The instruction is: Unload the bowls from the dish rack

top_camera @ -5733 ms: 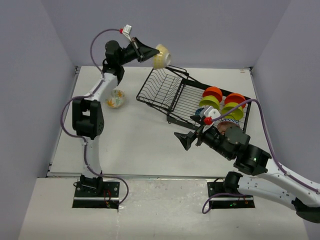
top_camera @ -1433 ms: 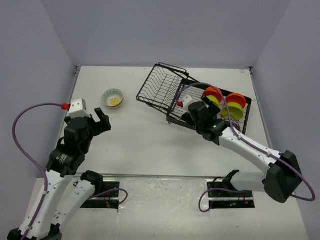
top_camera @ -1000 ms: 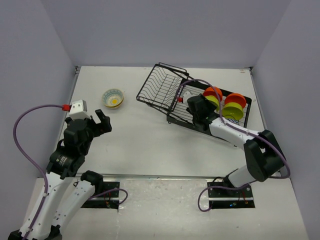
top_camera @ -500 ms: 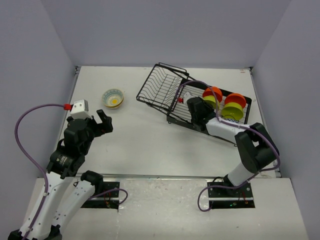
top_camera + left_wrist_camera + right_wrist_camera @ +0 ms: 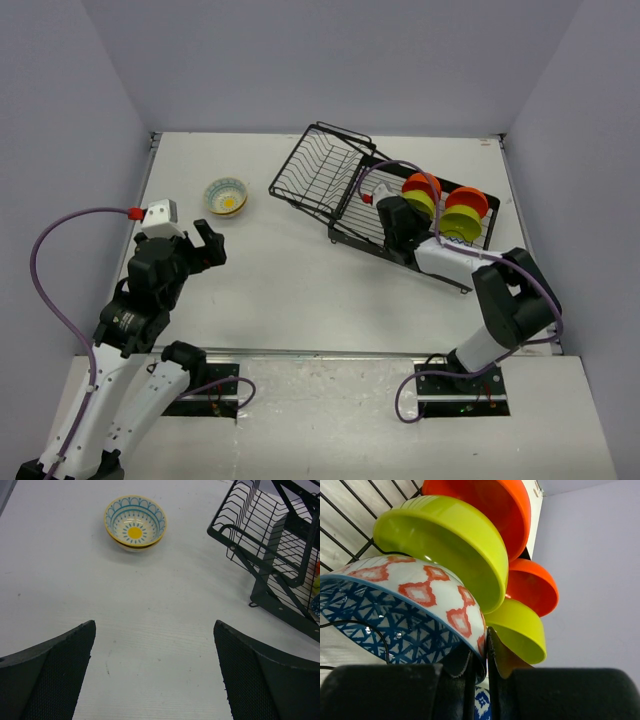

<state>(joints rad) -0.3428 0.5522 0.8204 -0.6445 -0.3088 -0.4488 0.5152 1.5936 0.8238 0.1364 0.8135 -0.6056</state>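
Your right gripper [image 5: 479, 655] is clamped on the rim of the blue patterned bowl [image 5: 405, 615], which stands on edge in the dish rack [image 5: 318, 178], just beside a lime green bowl [image 5: 445, 545] and an orange bowl [image 5: 490, 505]. Your left gripper [image 5: 154, 645] hangs over the table [image 5: 150, 605] with its fingers spread wide. The yellow-centred bowl [image 5: 135, 522] sits upright beyond it, apart from the rack.

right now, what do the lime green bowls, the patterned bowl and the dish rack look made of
Lime green bowls: probably plastic or melamine; even colour, soft gloss.
Patterned bowl: glazed ceramic or printed melamine, shiny; can't tell which.
Dish rack: likely black coated metal wire; thin bars.
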